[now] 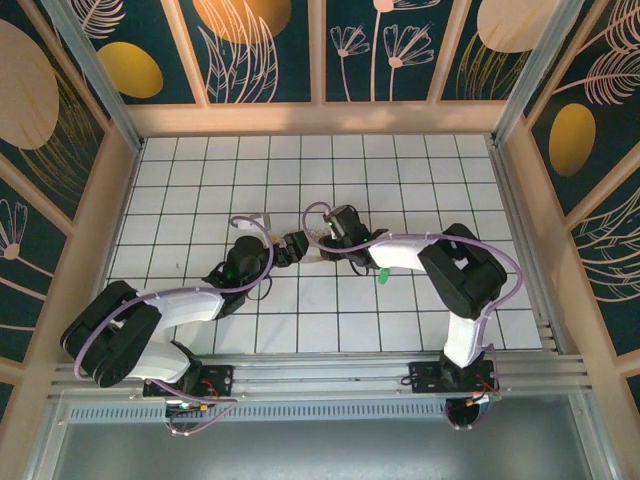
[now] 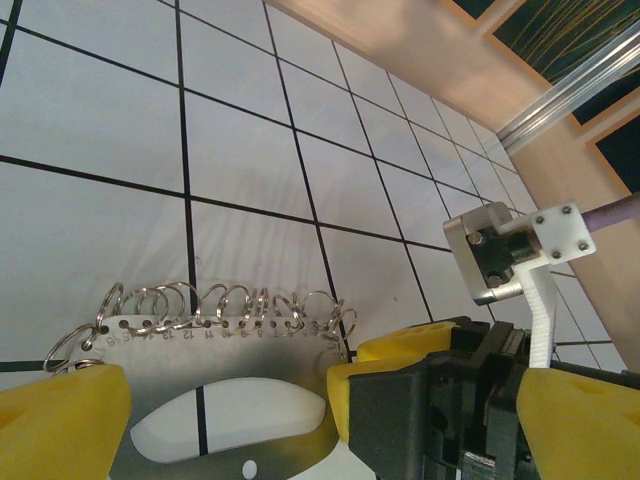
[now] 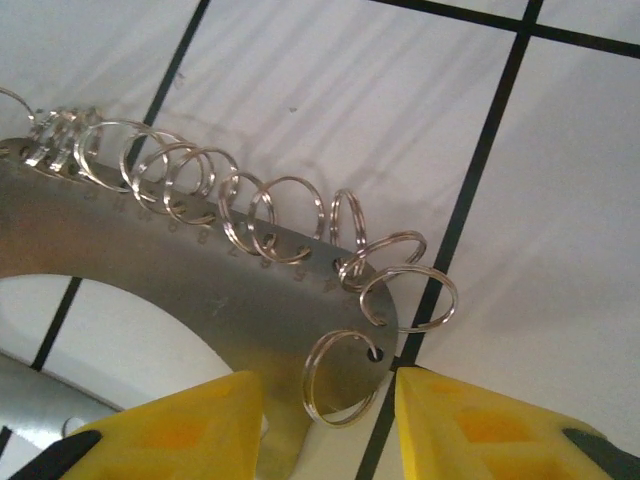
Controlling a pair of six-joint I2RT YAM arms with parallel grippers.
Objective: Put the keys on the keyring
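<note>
**Q:** White tiled table [image 1: 200, 170]: counts?

**A:** One green key [image 1: 382, 277], right of centre. Rings [image 3: 270, 215] on the plate [image 3: 200, 290] overlap, so I can't count them. Left gripper [image 2: 318, 385] gapes wide. Right gripper [image 3: 322, 400] is part-open astride the plate corner, grip unclear.

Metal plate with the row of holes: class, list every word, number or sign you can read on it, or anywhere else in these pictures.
Metal plate, left wrist view: a row of tiny stamped numbers, one by each hole; too small to read surely.
Same plate, right wrist view: faint marks by the holes; blurred, unreadable.
Elsewhere: no words, brands or signs to read.
</note>
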